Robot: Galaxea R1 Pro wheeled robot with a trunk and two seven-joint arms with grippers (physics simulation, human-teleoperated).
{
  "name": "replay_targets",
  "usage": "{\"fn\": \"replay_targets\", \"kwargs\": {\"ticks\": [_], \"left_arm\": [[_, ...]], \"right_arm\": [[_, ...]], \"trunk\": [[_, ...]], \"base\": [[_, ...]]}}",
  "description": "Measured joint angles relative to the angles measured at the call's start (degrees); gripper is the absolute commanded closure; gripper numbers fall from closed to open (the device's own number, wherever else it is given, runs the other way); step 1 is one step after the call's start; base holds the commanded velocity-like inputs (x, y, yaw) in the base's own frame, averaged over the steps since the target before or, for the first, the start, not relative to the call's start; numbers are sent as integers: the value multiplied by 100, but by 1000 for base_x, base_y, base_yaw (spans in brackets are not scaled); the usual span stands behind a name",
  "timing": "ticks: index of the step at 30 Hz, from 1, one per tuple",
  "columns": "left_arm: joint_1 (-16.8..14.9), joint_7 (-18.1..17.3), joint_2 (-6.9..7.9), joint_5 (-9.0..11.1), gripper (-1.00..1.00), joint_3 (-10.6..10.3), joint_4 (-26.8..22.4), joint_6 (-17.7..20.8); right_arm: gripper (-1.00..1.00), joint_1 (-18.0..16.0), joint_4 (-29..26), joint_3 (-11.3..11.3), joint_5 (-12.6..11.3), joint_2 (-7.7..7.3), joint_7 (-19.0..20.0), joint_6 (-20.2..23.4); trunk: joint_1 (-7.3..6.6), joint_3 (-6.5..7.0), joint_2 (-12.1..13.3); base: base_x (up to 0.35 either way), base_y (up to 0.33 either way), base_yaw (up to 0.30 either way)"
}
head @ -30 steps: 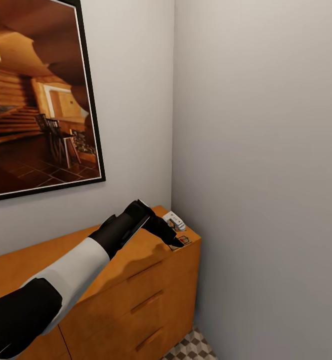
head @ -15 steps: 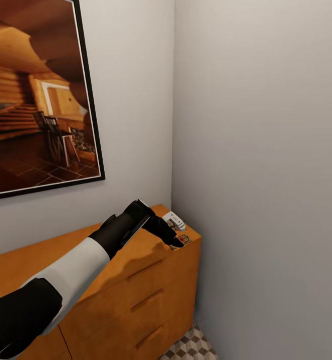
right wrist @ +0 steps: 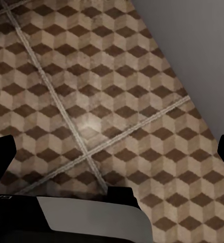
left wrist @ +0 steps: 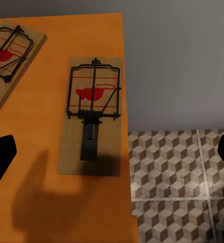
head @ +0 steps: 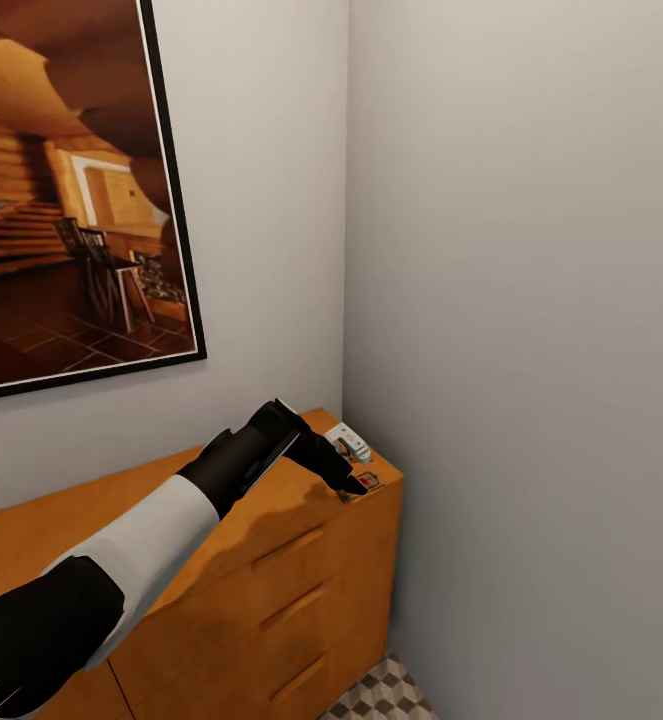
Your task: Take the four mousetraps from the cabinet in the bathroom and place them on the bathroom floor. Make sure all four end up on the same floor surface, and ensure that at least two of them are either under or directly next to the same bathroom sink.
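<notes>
Head view: left arm stretched from 8 o'clock toward the room corner, left gripper (head: pixel 343 482) tipped down over the far end of the cabinet (head: pixel 271 560), an orange-brown chest with three bar handles showing on its drawer fronts. One mousetrap (head: pixel 368 482) visible just past the fingertips at the cabinet's corner edge, red mark showing; one small white object (head: pixel 348 441) behind it at about 12 o'clock, near the wall. One framed picture (head: pixel 71 190) on the wall at 10 o'clock. A patch of cube-patterned bathroom floor (head: pixel 376 695) at 6 o'clock, beside the cabinet's foot. Left wrist view: two mousetraps counted on the cabinet top, one whole (left wrist: pixel 92 115) lying flat at the very edge of the top, the second (left wrist: pixel 10 55) partly cut off at 10 o'clock, well apart from the first. Left gripper's jaws spread wide, dark fingertips (left wrist: pixel 0 157) at both side edges, nothing between them, hovering above the whole trap. Floor tiles at 4 o'clock beyond the cabinet edge. Right wrist view: right gripper (right wrist: pixel 112 157) with jaws spread wide and nothing held, dark fingertips at both side edges, above cube-patterned tiles crossed by pale grout lines, grey wall at 1 o'clock.
</notes>
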Motion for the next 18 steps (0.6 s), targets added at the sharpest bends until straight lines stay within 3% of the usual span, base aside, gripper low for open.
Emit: {"fn": "replay_targets", "kwargs": {"ticks": [18], "left_arm": [[0,0,-7,0,-100,-9,-3,2]], "right_arm": [[-100,-3,7,2,1,0,1,-8]], "trunk": [[0,-1,0]], "base": [[49,0,0]]}}
